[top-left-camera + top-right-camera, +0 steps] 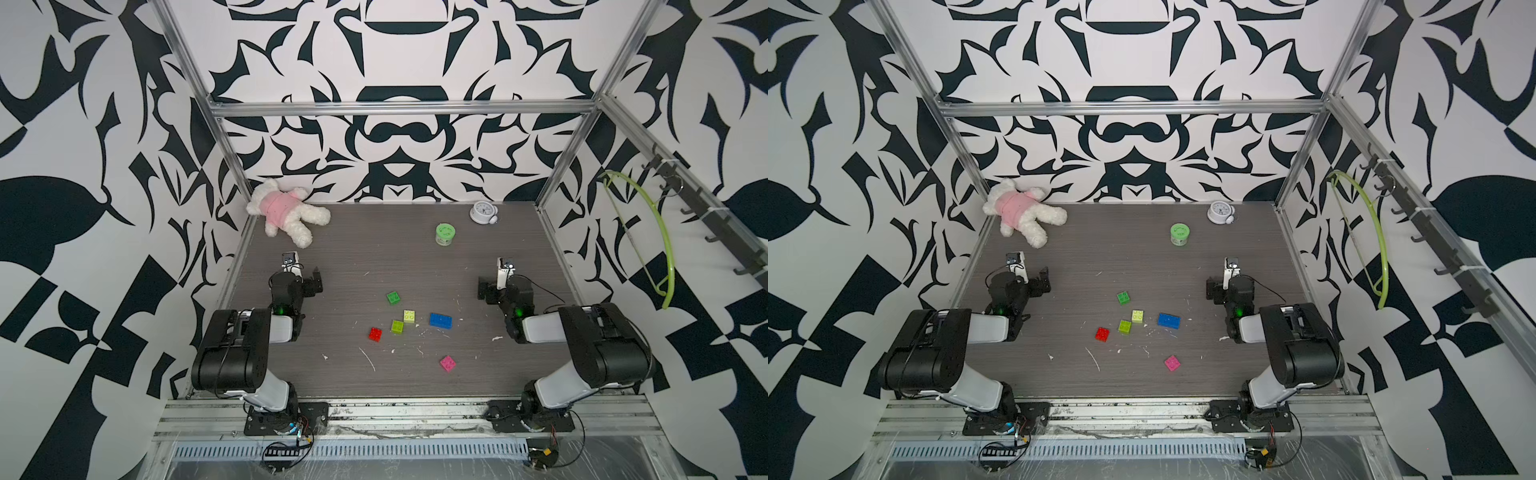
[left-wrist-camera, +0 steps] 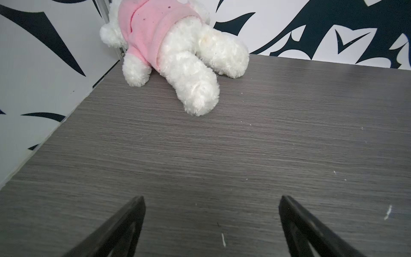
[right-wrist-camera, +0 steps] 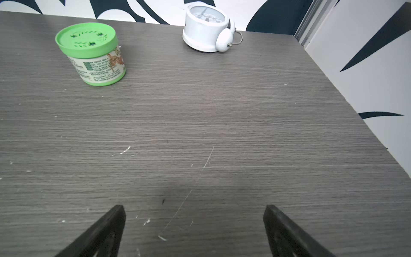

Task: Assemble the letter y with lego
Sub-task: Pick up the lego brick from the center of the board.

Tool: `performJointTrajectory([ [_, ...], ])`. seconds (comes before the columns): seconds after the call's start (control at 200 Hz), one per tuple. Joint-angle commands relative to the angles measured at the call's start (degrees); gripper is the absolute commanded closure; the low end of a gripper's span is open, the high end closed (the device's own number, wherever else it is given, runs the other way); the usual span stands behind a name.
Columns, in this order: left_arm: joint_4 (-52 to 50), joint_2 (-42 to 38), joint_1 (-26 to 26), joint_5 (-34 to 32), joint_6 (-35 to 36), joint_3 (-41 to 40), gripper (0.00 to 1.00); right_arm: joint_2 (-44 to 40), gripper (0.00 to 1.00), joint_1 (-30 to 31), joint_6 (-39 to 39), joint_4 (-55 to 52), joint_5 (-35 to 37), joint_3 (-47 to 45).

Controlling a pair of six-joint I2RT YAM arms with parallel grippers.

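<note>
Left arm (image 1: 232, 349): folded at left edge; left gripper (image 2: 211, 198) spread, empty, pointing far. Right arm (image 1: 598, 345): folded at right edge; right gripper (image 3: 194, 207) spread, empty. Bricks (image 1: 409, 316) scattered between them.

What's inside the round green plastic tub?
Nothing visible: the round green plastic tub is upright with its green lid on, covering the inside. Only its printed label shows.
</note>
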Motion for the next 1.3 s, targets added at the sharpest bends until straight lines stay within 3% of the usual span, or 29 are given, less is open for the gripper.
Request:
performJointTrajectory([
  [0.0,-0.38,-0.22,0.09,0.34,0.64,0.29,0.01,-0.74,0.0,-0.19,0.22,2.64,0.86,1.1],
  [0.385,-0.38,-0.21,0.12,0.35,0.3,0.32,0.01,-0.74,0.01,-0.22,0.21,2.79,0.77,1.03],
  [0.455,-1.21,0.13,0.06,3.43,1.94,0.99,0.01,-0.91,0.0,-0.18,0.01,2.63,0.18,1.28],
  [0.68,-2.02,-1.12,0.11,4.98,2.79,1.16,0.01,-8.79,0.0,-0.12,-0.3,-15.06,-2.56,7.55],
  [0.82,-19.12,-5.32,0.07,7.25,3.63,8.89,0.01,-13.17,0.0,0.84,-3.02,-37.66,-12.23,17.71],
  [0.955,-34.25,-7.93,0.78,12.16,2.34,17.92,0.01,-11.23,0.0,4.35,-4.81,-58.72,-16.52,30.14],
  [1.125,-55.69,-8.57,1.05,21.11,-1.49,30.33,0.01,-10.84,0.01,16.69,-10.96,-68.22,-13.8,36.09],
  [1.295,-64.82,-9.85,1.04,24.38,-6.03,33.03,0.01,-8.28,0.19,27.08,-15.74,-77.74,-14.17,41.43],
])
